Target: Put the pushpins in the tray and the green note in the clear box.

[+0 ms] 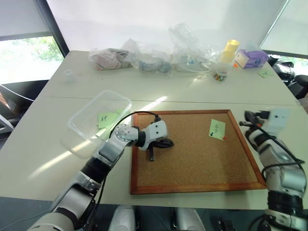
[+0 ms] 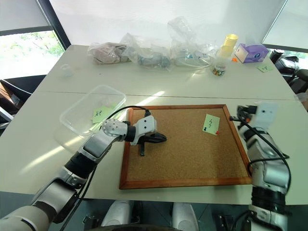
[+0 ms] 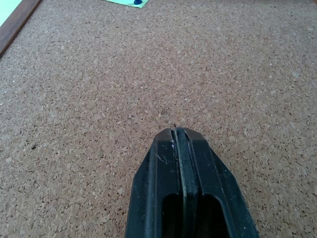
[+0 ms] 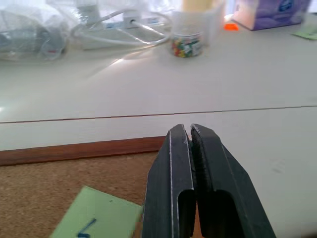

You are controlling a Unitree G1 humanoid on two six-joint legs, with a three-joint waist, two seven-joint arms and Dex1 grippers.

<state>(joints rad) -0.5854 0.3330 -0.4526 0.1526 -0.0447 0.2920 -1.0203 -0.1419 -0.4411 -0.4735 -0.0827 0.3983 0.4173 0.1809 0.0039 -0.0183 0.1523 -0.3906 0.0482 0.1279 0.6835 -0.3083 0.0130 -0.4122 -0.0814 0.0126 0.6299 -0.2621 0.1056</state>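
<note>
A green note (image 1: 217, 129) with dark handwriting lies on the right part of the cork board (image 1: 192, 168). A red pushpin (image 1: 224, 138) sits at its near right corner and a blue pushpin (image 3: 137, 2) at another corner. My left gripper (image 1: 166, 143) rests shut and empty on the bare cork at the board's left, well short of the note. My right gripper (image 1: 250, 117) hovers shut and empty just past the board's right frame, pointing towards the far side of the table. The clear box (image 1: 79, 122) stands left of the board with another green note (image 1: 107, 119) inside. The tray is out of view.
Along the table's far edge lie clear plastic bags (image 1: 144, 60), a small jar of many-coloured pins (image 1: 220, 74), a yellow cup (image 1: 231, 48) and a purple box (image 1: 250, 57). One more green slip (image 1: 264, 73) lies at the far right.
</note>
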